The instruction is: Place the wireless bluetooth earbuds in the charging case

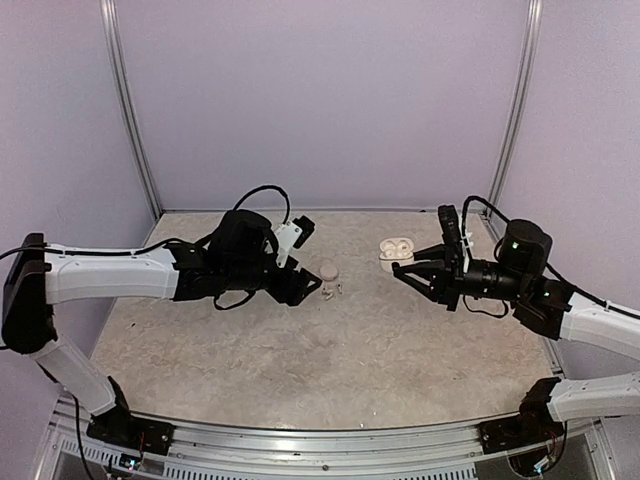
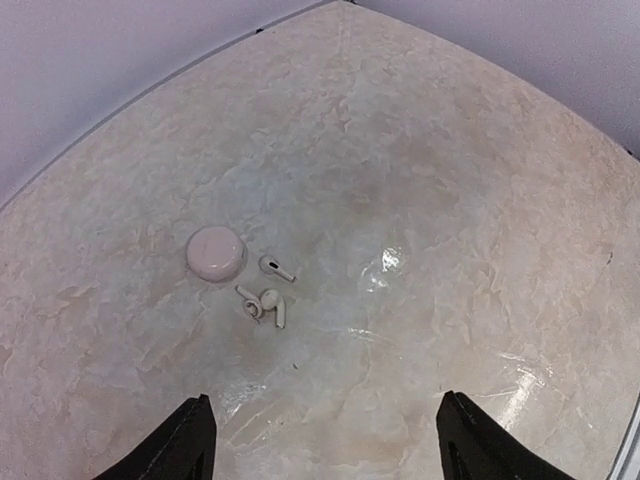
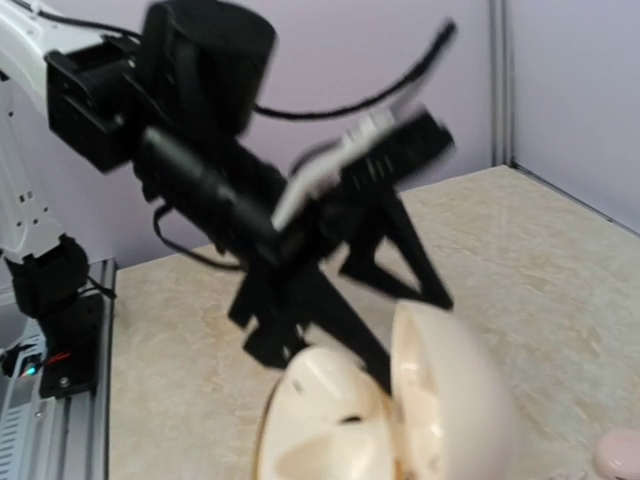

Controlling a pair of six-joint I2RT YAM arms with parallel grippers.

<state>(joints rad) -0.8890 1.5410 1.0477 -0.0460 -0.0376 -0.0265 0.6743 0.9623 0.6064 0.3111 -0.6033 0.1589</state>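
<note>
- Nothing is seated yet. Three earbuds (image 2: 272, 305) lie on the counter (image 2: 420, 150), close together and just beside the round puck (image 2: 215, 252), well apart from the charging case (image 1: 397, 247).
- The charging case is held up above the counter by your right gripper, with its lid up. From above, both wells look empty.
- Your left gripper (image 2: 325, 400) hangs over the earbuds with its fingers spread wide and nothing between them, so the first pick is not yet made.
- Your right gripper (image 1: 402, 272) has its fingers closed on the case, holding it. Its own wrist view is blurred.
- All the work is left: pick, carry and seat two earbuds in turn.
- The earbuds lie so close to each other and to the puck that wide fingers may nudge one while taking another.
- The right fingers holding the case may crowd your left arm's approach.
</note>
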